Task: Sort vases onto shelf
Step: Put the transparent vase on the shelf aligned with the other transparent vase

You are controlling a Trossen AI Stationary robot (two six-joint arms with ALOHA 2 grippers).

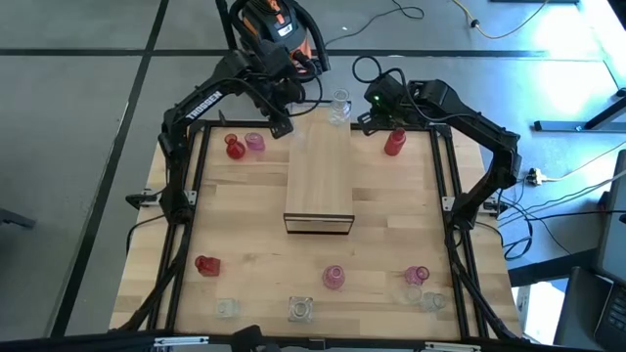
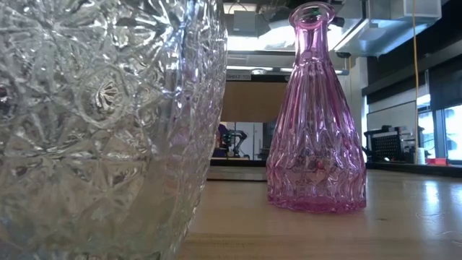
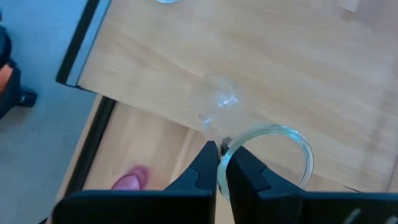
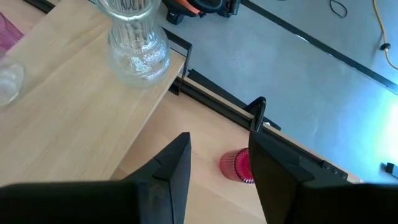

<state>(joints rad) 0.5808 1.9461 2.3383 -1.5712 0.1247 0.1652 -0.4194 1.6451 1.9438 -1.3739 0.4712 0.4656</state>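
left gripper [image 3: 222, 163]: my left arm is at the far end of the shelf [image 1: 319, 186], left corner. Fingers pinched almost together on the rim of a clear vase [image 3: 264, 155]; wrist view shows the glass rim caught between the tips, vase body hanging over the shelf top.
right gripper [image 4: 217, 158]: at the far right of the shelf end, fingers partly open, nothing between them. A red vase [image 4: 237, 165] stands on the desk [image 1: 245, 254] right below the gap.
second clear vase [image 4: 134, 40]: already upright on the shelf's far end, near the corner.
shelf: long axis runs away from me, near edge dark, far end between the two arms.
rest of vases: red and pink pair at far left of the desk, a red one at left near, pink at centre near, pink at right near, several clear ones along the near edge.
key relation: held vase hangs rim-up from the left fingers over the shelf's far-left part; the standing clear vase is just beside it toward the right arm. I judge the set-down must go straight down, well clear of that neighbour.
next for right: red vase sits directly under the open fingers, upright, so the right arm is the nearer one.
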